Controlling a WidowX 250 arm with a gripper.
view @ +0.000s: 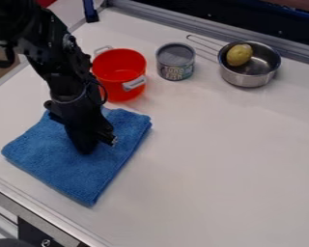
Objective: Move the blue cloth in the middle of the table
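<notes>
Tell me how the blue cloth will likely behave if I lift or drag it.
The blue cloth looks soft and fuzzy, so it will probably sag when lifted from one spot. It seems folded, with layers along its edge, so the top one may peel first. Lying flat on a smooth table, it should slide easily.

I can pass rightward through the middle and near right of the table [221, 159]. Just beyond my pincer [98, 143], the red pot [120, 67] blocks the far left; farther right stand the can [176, 62] and pan [247, 80], its handle [204, 40] poking left.
</notes>
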